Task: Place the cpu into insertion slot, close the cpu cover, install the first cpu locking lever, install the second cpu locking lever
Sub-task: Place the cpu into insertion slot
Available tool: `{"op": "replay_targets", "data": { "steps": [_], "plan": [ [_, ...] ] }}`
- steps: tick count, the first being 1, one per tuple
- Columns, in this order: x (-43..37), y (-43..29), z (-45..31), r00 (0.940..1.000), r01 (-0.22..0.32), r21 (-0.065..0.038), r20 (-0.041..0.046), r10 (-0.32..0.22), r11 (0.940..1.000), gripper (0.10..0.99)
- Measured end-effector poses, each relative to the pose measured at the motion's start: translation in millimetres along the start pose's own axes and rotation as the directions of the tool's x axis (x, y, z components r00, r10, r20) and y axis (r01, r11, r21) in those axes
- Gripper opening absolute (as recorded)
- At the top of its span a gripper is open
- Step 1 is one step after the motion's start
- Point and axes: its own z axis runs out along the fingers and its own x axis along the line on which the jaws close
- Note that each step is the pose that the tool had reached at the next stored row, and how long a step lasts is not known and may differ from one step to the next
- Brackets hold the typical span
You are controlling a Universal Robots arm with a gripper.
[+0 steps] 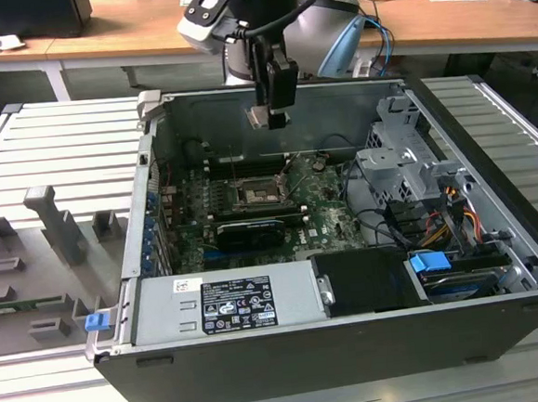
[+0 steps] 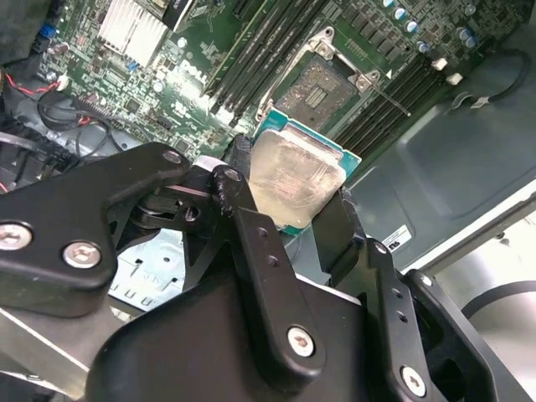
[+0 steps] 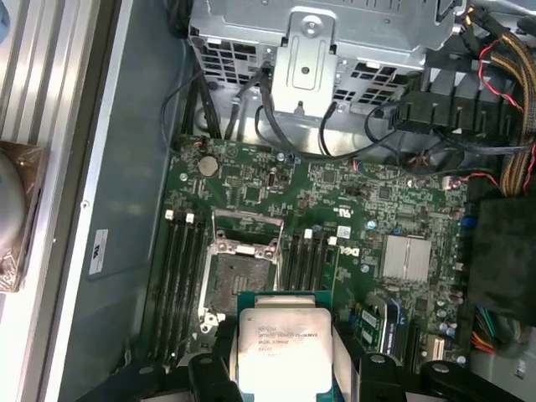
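Gripper (image 2: 289, 182) clamped on cpu (image 3: 280, 345) by opposite edges, well above insertion slot (image 3: 240, 289). Judgement: keep cpu level, square edges to socket rim, no tilt at seating.

Silvery cpu (image 3: 285, 347) aloft; insertion slot (image 3: 239, 283) open

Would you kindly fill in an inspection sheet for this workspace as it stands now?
Surface: ribbed metal table, with an open computer case on it.
Job's things: cpu held above the motherboard; insertion slot empty; cpu cover appears open.
Clutter: grey fixtures on the table at the exterior view's left.
Grippers: gripper shut on the cpu.
Cables: wire bundle by the drive cage.
Surroundings: wooden desks behind.
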Motion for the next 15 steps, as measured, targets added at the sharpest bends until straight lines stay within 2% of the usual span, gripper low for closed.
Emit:
{"op": "replay_targets", "data": {
  "steps": [6, 15],
  "plan": [
    [0.0, 0.0, 0.6, 0.9986, -0.052, 0.001, 0.0084, 0.052, 0.9986, 0.537],
    [0.0, -0.1, 1.6, 0.9917, -0.127, 0.0, 0.0203, 0.127, 0.9919, 0.537]
  ]
}}
